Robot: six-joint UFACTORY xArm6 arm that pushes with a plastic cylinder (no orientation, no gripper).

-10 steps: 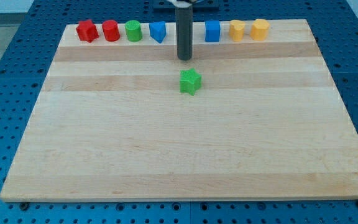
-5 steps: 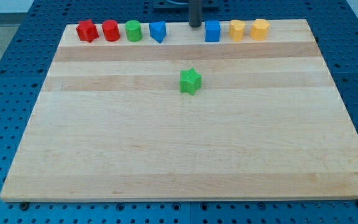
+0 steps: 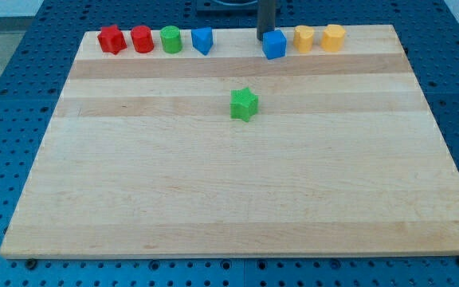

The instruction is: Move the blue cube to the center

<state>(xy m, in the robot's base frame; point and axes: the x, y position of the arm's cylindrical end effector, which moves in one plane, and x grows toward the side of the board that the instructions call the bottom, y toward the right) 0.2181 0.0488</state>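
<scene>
The blue cube [image 3: 275, 45] sits near the board's top edge, right of the middle, turned slightly askew. My tip [image 3: 264, 37] is at the cube's upper left corner, touching or nearly touching it. The dark rod rises from there out of the view's top. A green star block [image 3: 244, 104] lies below and to the left of the cube, in the upper middle of the wooden board [image 3: 229, 191].
Along the top edge, from the view's left: a red star block [image 3: 111, 39], a red cylinder [image 3: 142, 39], a green cylinder [image 3: 170, 39], a blue wedge-like block [image 3: 202, 40]. Right of the cube: two yellow blocks [image 3: 304, 38] [image 3: 332, 37].
My tip has moved from above the green star up to the top edge, then right to the blue cube. The cube has shifted slightly down and rotated.
</scene>
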